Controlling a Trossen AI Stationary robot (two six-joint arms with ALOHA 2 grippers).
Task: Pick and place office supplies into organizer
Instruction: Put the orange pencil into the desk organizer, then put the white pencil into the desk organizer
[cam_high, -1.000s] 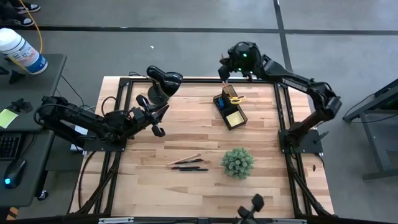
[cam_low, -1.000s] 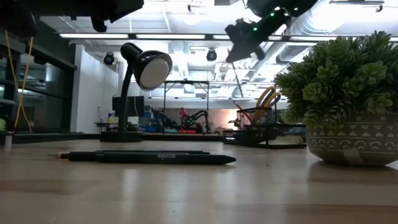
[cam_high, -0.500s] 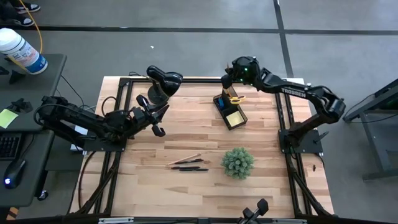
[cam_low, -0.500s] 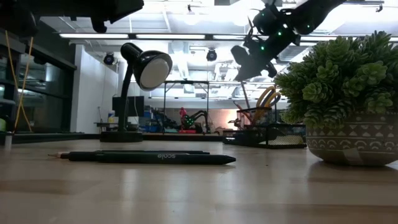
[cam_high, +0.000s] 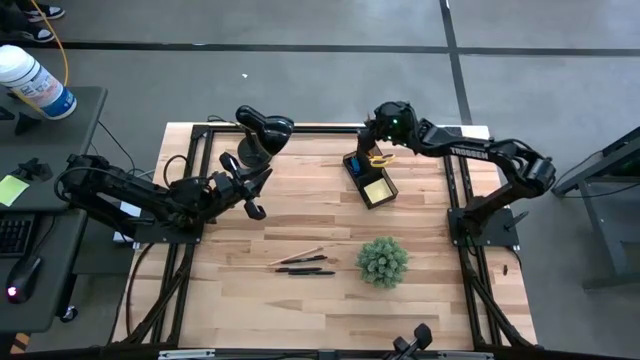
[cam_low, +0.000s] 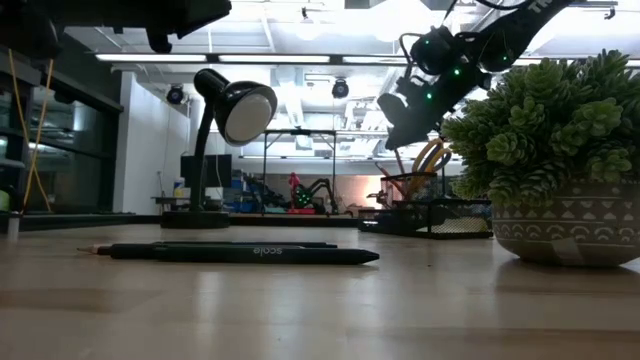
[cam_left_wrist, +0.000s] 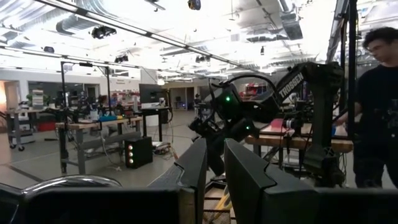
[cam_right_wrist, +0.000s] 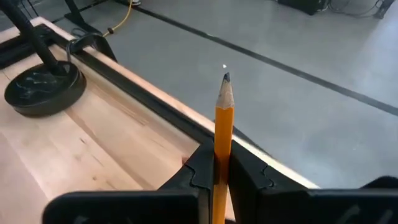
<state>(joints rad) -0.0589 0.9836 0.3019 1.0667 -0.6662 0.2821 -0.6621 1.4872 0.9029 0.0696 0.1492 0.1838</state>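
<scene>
My right gripper (cam_high: 371, 138) hangs over the far end of the black organizer (cam_high: 367, 176), shut on an orange pencil (cam_right_wrist: 224, 118) whose sharpened tip points away from the fingers. Yellow-handled scissors (cam_high: 378, 157) stand in the organizer's tall compartment and a yellow sticky-note pad (cam_high: 377, 188) lies in its tray. Another pencil and black pens (cam_high: 300, 263) lie flat on the table near the middle. My left gripper (cam_high: 254, 207) waits above the table's left side, its fingers a narrow gap apart with nothing between them (cam_left_wrist: 215, 155). My right gripper pinches the pencil's shaft (cam_right_wrist: 223, 138) between its two fingers, which lie along it. The sharpened end sticks out ahead of the fingertips. The gripper slants downward above the organizer (cam_low: 420, 205), and the pencil is clear of the table.
A black desk lamp (cam_high: 262, 134) stands at the far left of the table, close to my left gripper. A green plant in a patterned pot (cam_high: 382, 260) sits on the near side of the organizer. Black frame rails (cam_high: 455, 180) run along the table's sides.
My right gripper has come down toward the organizer with the pencil, shifting slightly toward the table's near edge and tipping further downward. It has stayed shut on the pencil.
</scene>
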